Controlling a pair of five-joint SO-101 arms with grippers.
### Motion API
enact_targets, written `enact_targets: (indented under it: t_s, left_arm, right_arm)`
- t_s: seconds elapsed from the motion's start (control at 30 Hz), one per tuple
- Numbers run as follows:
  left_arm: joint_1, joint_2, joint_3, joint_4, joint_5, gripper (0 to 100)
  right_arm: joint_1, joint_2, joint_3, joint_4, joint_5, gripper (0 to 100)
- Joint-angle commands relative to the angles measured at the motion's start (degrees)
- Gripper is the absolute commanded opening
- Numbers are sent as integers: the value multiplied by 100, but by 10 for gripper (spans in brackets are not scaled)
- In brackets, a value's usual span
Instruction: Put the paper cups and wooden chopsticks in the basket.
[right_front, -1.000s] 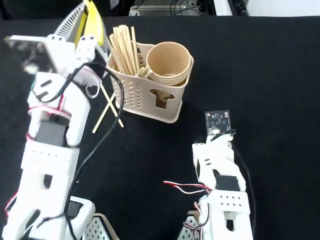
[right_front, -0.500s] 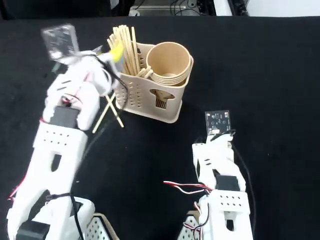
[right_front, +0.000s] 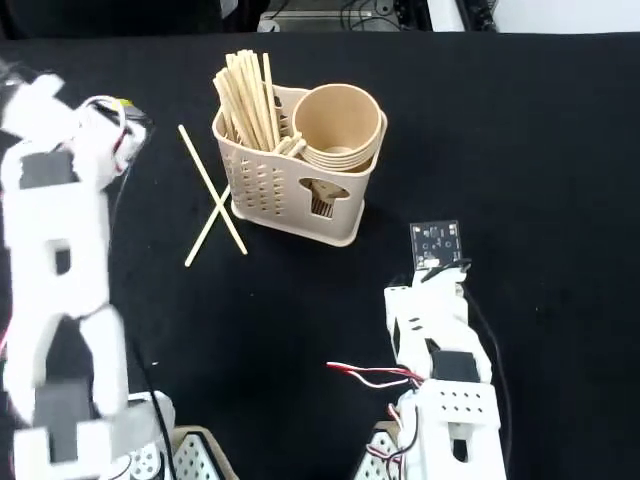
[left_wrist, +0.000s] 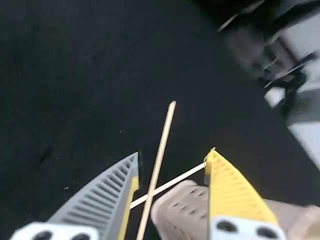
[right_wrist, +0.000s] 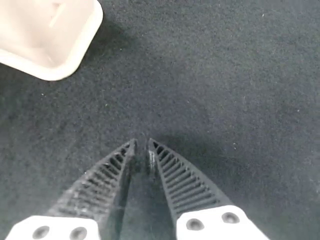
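while i look down over the black worktop (right_front: 540, 140), the basket (right_front: 290, 195) stands upright toward its far side. a nested stack of paper cups (right_front: 338, 125) sits in the basket's right-hand compartment, mouths up. a bundle of wooden chopsticks (right_front: 248, 95) stands in the left-hand compartment, leaning and poking well above the rim. two loose chopsticks (right_front: 212, 205) lie crossed on the worktop just beside the basket's left wall, in the gap between the basket and my left arm (right_front: 50, 230), which rises along the left edge of the high view.

on the left wrist view my left claw (left_wrist: 173, 152) is partly open and has hold of nothing. it hangs above the worktop, and past its fingers i can see the crossed pair, one stick (left_wrist: 159, 160) running away from me and the other (left_wrist: 170, 184) lying across it, with a corner of the basket (left_wrist: 182, 210) close by.

my right arm (right_front: 440, 340) sits on the near side, well apart from the basket. the right claw (right_wrist: 142, 145) is closed to a bare slit with nothing in it, its tips low over bare worktop. a bottom corner of the basket (right_wrist: 50, 35) shows farther off.
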Motion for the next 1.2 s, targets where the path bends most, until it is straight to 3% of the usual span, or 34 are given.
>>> enact_targets:
  t_s: [0.0, 0.2, 0.7, 0.83, 0.97, 1.17]
  left_arm:
    - [215, 1653, -1121, 62, 62, 219]
    - [505, 3684, -2571, 141, -167, 220]
    - [848, 7974, -7679, 1881, -149, 194]
    - [866, 8774, -9015, 2593, -149, 151]
    - [831, 9327, -10220, 3165, -352, 48]
    - [848, 9081, -10264, 3622, -686, 29]
  right_arm:
    - [-88, -84, -4, 26, 26, 40]
    - [-88, -84, -4, 26, 26, 40]
    - [-88, -84, -4, 35, 44, 40]
    - [-88, -84, -4, 88, 44, 40]
    - [-79, -84, -4, 97, 44, 40]
    - [-79, -84, -4, 97, 44, 40]
